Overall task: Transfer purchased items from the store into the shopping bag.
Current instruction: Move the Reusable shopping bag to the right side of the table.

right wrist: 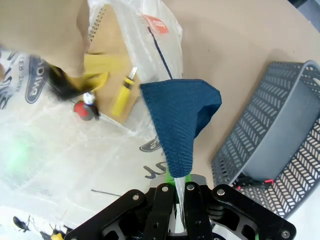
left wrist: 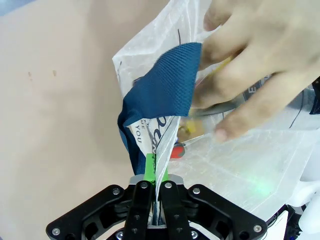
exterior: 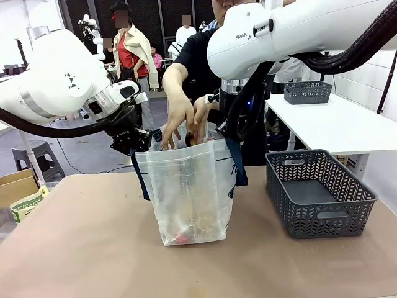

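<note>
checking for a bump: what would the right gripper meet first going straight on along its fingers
The navy strap handle of the shopping bag it grips, right ahead; behind that, probably the table.

The right gripper (right wrist: 178, 186) pinched the shopping bag (right wrist: 75, 165) at its rim, jaws clamped just below the navy strap (right wrist: 182, 115). Ahead of its fingers, inside, lay a yellow-handled tool (right wrist: 121, 99) and a tan notebook (right wrist: 112, 45). A grey basket (right wrist: 280, 140) sat to its right.

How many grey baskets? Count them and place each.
2. One basket stands right of the bag; a second basket stands on the white table behind it. More may be hidden.
</note>
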### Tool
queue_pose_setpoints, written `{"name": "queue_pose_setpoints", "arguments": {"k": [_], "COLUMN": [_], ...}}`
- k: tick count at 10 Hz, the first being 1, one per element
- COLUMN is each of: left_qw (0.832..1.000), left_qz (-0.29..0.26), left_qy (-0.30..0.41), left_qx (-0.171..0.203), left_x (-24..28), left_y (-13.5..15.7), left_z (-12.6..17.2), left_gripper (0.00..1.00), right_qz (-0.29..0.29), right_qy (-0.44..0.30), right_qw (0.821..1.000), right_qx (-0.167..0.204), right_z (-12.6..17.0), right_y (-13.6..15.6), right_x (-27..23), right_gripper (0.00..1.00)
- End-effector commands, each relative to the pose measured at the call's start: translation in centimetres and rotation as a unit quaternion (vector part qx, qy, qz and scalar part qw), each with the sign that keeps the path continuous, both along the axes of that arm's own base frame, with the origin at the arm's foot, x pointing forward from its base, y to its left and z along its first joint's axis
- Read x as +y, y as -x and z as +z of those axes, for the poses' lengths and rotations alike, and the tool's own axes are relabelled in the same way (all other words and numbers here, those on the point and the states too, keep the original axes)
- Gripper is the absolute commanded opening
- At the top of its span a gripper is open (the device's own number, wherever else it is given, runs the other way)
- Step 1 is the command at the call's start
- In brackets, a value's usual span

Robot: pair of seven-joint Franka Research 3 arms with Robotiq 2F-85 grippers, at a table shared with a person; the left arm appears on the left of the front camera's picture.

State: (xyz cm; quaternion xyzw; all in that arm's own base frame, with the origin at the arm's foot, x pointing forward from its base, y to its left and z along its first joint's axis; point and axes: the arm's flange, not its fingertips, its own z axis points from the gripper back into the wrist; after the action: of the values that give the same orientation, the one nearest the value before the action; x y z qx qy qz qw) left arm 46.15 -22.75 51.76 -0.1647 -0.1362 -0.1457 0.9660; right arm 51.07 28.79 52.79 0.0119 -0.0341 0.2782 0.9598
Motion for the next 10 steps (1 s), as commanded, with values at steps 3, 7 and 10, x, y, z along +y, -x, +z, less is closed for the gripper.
{"name": "queue_pose_setpoints", "arguments": {"k": [3,7,10], "left_qw": [1.0,1.0,1.0], "left_qz": [0.0,0.0,0.0], "left_qy": [-0.001,-0.001,-0.001], "left_qx": [0.001,0.001,0.001], "left_x": [0.03,0.03,0.03], "left_y": [0.04,0.04,0.04], "left_z": [-0.1,-0.1,-0.1], "left_gripper": [0.0,0.0,0.0], "right_qz": [0.0,0.0,0.0], "right_qy": [0.0,0.0,0.0], "right_qw": [1.0,1.0,1.0], "right_qx": [-0.001,-0.001,-0.001], "right_z": [0.06,0.06,0.06], "right_y": [-0.02,-0.02,-0.02], "right_x": [-0.03,-0.03,-0.03], "right_gripper": [0.0,0.0,0.0]}}
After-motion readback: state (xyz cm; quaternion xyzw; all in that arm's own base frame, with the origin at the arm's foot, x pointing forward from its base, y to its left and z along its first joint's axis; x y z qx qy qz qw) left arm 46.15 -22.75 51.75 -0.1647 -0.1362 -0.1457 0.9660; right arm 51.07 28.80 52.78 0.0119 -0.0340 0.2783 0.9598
